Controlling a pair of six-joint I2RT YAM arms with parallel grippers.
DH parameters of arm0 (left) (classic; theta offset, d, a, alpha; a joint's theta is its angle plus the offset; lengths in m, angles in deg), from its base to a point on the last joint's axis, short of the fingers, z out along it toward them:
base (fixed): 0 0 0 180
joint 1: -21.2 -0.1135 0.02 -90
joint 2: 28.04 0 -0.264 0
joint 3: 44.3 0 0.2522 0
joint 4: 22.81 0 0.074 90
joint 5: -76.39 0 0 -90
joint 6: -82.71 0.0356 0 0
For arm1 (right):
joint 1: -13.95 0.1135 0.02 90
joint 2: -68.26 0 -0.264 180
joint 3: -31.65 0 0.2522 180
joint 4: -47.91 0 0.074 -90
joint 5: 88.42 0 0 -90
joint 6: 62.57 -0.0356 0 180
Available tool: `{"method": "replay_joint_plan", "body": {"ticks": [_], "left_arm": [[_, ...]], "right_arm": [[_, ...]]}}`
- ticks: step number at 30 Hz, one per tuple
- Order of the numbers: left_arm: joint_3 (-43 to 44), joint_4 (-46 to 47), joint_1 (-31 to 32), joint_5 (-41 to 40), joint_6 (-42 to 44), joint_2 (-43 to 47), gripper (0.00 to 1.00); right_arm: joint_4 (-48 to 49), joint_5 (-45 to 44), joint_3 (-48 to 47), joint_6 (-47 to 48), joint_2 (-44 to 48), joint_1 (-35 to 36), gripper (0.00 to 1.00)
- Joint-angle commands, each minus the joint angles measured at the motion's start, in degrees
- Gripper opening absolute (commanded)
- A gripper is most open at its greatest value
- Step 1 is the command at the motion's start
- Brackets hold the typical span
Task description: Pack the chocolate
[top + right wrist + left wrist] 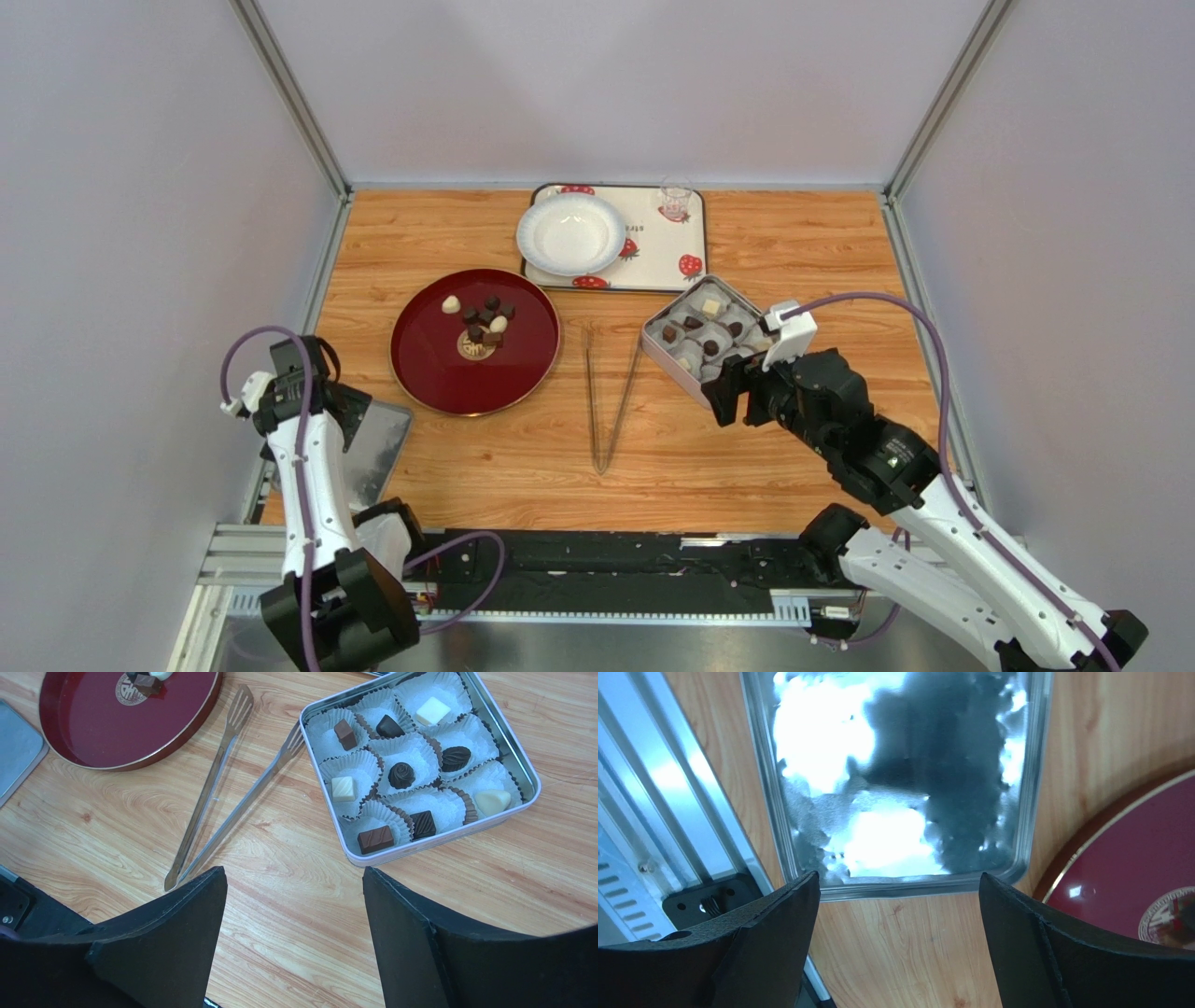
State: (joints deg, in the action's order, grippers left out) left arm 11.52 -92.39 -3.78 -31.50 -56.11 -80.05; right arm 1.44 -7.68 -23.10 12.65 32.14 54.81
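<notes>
Just short of the square tin (449, 827), on its near side, the right gripper (295, 875) hovers over bare wood with its fingers spread wide and nothing between them. The chocolate (402, 775) sits ahead of those fingertips, apart from them, one piece in each of the tin's nine paper cups. A few loose pieces (480, 325) lie on the red plate (421, 364), to the left of the tin beyond the tongs (224, 777) and well apart from both grippers. Far to the tin's left, past the plate, the left gripper (898, 885) hangs with its fingers spread over the right edge of a flat metal lid (899, 777), touching nothing that can be seen. With every cup filled, closing the tin looks like the next step, and the risks sit there. The lid lies flat on the table with only a thin rim to grip, so the fingers could skate off it or shove it toward the plate. If the lid came down tilted on the tin, it could crush the cups or knock pieces out. The right gripper is also close enough to nudge the tin askew.
</notes>
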Motion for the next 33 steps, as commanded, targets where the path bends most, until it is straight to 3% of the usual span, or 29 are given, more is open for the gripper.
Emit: {"method": "replay_joint_plan", "body": {"ticks": [1,3,11,18,19,24,32,33], "left_arm": [[-4.0,2.3,-5.3,1.5,-3.7,2.8,0.90],[-4.8,4.8,-7.9,3.0,-2.3,2.2,0.88],[-1.0,11.8,-7.9,8.5,7.7,-8.4,0.86],[5.3,14.8,-7.5,12.9,7.7,-17.1,0.79],[6.3,14.9,-7.1,13.0,7.6,-19.2,0.75],[12.6,14.0,-3.3,12.5,6.8,-26.0,0.74],[15.8,13.1,-2.5,11.9,5.3,-34.6,0.68],[15.9,13.2,-2.6,11.7,5.4,-35.6,0.61]], "right_arm": [[2.2,1.4,0.6,-0.3,2.1,0.3,0.75],[2.2,1.5,1.1,-0.6,2.8,0.3,0.75],[3.0,2.4,1.7,-0.8,2.6,0.3,0.76],[2.8,1.2,1.6,-0.5,1.1,0.3,0.76],[2.9,1.1,1.7,-0.6,1.1,0.2,0.76],[2.8,-0.2,1.5,-0.3,0.0,0.2,0.75],[2.8,-1.6,1.6,-0.3,-0.4,0.3,0.75],[2.8,-1.6,1.7,-0.4,-0.4,0.3,0.75]]}}
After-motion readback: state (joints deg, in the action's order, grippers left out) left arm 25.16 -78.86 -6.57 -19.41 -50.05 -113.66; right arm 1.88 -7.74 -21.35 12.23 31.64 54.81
